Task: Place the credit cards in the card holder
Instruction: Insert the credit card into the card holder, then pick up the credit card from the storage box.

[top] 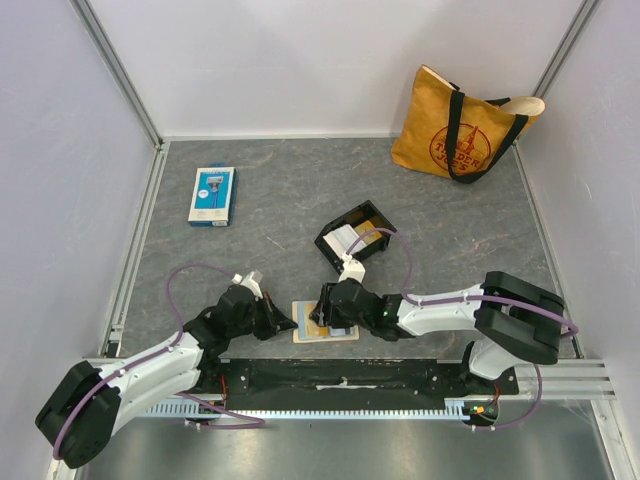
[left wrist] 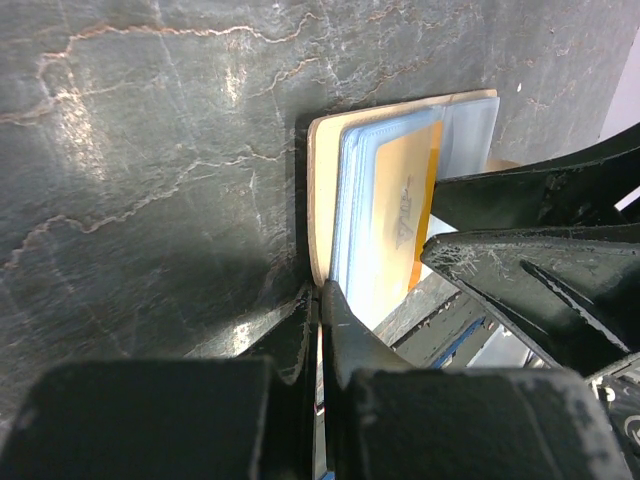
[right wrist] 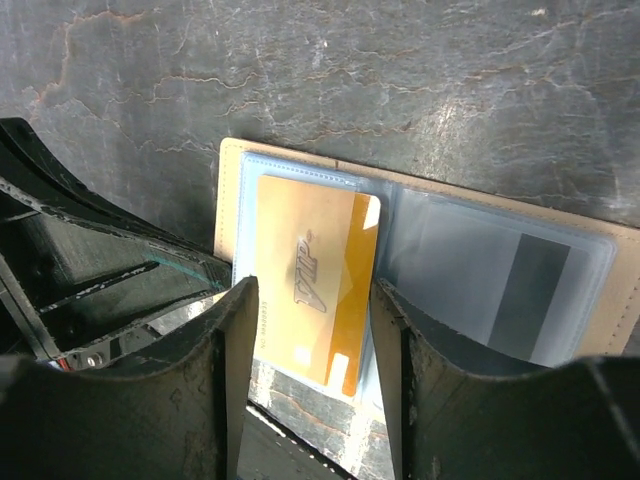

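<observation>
The tan card holder (top: 303,331) lies flat and open near the table's front edge. My left gripper (top: 284,323) is shut on its left cover edge (left wrist: 322,200), fingertips pinching the tan flap. A gold credit card (right wrist: 315,280) sits partway inside a clear sleeve, its near end sticking out. My right gripper (right wrist: 315,320) stands open over it, one finger (right wrist: 238,340) on each side of the card. A dark grey strip (right wrist: 525,300) shows through the right-hand sleeve. More credit cards (top: 345,238) lie in a small black tray (top: 330,250) just behind.
A blue-and-white flat package (top: 212,195) lies at the back left. A yellow tote bag (top: 462,125) leans in the back right corner. White walls close three sides, and a metal rail (top: 350,385) runs along the front edge.
</observation>
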You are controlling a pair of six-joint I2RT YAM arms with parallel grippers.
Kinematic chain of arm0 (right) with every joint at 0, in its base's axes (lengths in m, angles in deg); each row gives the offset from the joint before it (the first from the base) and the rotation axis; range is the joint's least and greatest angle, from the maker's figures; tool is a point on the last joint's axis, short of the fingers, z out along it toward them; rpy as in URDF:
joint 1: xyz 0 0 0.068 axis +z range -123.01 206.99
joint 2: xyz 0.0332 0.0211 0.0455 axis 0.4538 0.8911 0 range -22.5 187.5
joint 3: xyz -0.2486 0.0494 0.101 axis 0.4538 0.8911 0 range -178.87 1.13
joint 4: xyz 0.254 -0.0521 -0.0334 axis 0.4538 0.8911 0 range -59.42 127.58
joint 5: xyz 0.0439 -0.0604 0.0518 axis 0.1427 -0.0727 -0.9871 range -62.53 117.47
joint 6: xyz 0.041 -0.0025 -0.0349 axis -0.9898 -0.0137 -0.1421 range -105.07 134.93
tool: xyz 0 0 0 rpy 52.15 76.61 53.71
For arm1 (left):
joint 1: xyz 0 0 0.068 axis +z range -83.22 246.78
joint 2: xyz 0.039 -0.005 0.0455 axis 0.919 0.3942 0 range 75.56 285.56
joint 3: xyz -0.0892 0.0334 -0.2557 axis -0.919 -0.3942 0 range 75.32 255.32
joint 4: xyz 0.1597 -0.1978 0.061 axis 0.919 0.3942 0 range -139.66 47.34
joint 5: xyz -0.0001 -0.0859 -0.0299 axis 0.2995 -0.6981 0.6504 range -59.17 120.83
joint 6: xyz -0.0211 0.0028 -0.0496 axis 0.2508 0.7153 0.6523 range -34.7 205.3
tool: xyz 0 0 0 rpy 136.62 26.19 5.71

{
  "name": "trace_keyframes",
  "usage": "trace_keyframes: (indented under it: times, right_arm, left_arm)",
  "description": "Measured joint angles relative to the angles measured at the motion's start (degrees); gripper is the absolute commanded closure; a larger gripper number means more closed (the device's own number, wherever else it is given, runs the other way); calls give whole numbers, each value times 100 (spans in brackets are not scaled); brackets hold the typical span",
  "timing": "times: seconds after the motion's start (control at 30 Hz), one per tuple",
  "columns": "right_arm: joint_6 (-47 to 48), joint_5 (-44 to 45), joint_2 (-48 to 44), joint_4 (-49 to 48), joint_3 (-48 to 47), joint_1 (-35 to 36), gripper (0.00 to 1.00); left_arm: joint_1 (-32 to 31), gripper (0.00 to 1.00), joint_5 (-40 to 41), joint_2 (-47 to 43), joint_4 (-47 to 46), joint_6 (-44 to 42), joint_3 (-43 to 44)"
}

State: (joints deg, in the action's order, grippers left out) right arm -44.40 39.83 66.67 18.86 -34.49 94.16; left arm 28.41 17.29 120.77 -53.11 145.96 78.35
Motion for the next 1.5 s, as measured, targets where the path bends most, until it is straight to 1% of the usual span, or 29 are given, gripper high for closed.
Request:
trace_keyframes:
  times: [0.1, 0.23, 0.37, 0.6, 0.73, 0.83, 1.0, 1.13, 1.23, 1.4, 1.5]
  right_arm:
    - [94, 15, 15, 81, -42, 13, 52]
    - [175, 11, 42, 225, -114, 13, 62]
    - [232, -17, 94, 365, -275, 68, 60]
    - [319, -13, 101, 671, -487, 127, 59]
    - [374, 7, 136, 868, -625, 136, 50]
    - [540, 103, 120, 1102, -787, 157, 38]
    - [1064, 201, -313, 1528, -990, 2, 25]
    - [1589, 197, -962, 1764, -1172, -533, 20]
    - [2002, 120, -1344, 1985, -1403, -1161, 18]
    - [2732, 72, -1484, 2343, -1915, -2039, 12]
    - [3233, -37, -1373, 2435, -2240, -2385, 11]
  left_arm:
    - [0, 98, 0, 0, 0, 0, 0]
    - [0, 98, 0, 0, 2, 0, 0]
    - [0, 98, 0, 0, 7, 0, 0]
    - [0, 98, 0, 0, 22, 0, -2]
    - [0, 98, -2, -2, 24, 0, -2]
    - [0, 98, 0, -35, 33, 0, -2]
    - [0, 98, 0, -140, 35, 0, -2]
    - [0, 98, 0, -192, 42, 0, -2]
    - [0, 98, 0, -205, 59, 0, -2]
    - [0, 98, 7, -210, 81, 0, -2]
    - [0, 98, 9, -210, 81, 0, -2]
